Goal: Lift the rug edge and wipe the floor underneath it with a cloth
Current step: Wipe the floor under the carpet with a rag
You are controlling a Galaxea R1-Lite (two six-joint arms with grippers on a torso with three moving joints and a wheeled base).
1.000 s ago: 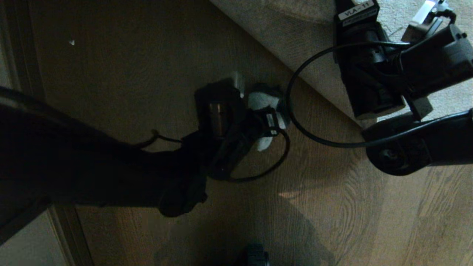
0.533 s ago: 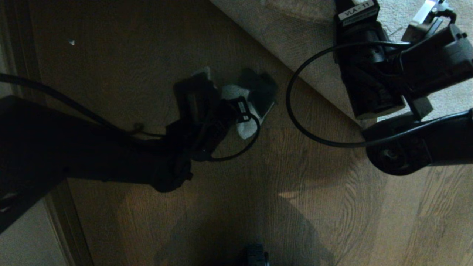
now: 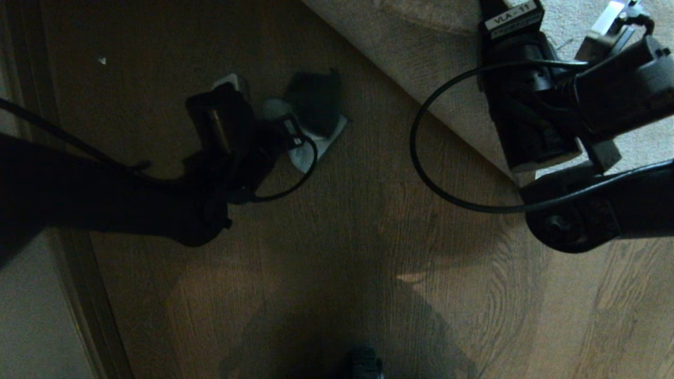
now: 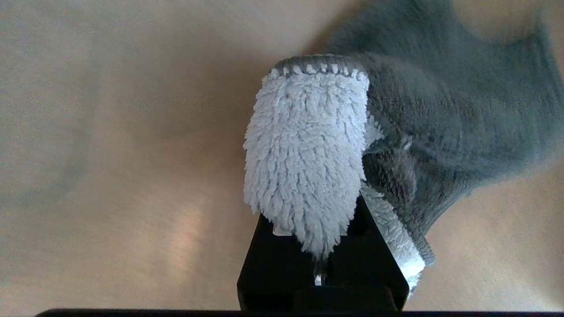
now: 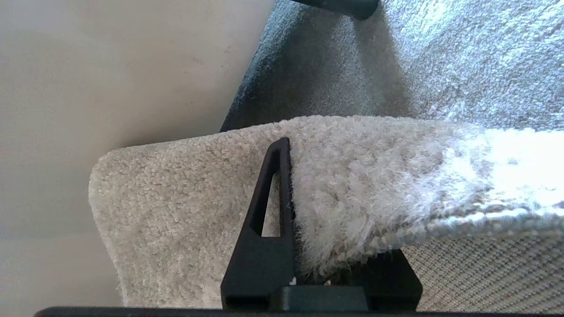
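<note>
My left gripper (image 3: 310,108) is shut on the whitish cloth (image 3: 318,146) and presses it onto the dark brown floor (image 3: 368,237), left of the rug. In the left wrist view the fluffy cloth (image 4: 308,145) bulges out of the shut left gripper (image 4: 319,246) and trails off to one side. My right gripper (image 3: 526,168) is shut on the rug edge (image 3: 489,150) and holds it up off the boards. In the right wrist view the plush rug edge (image 5: 352,176) is pinched in the right gripper (image 5: 304,185), with the paler woven backing (image 5: 484,268) showing beneath.
A dark door threshold strip (image 3: 79,295) runs along the left side. A small white speck (image 3: 102,60) lies on the boards at the far left. A black cable (image 3: 421,173) loops down from the right arm over the floor.
My left arm has swept left across the floor, dragging the cloth away from the rug edge. The right arm has stayed still, holding the rug.
</note>
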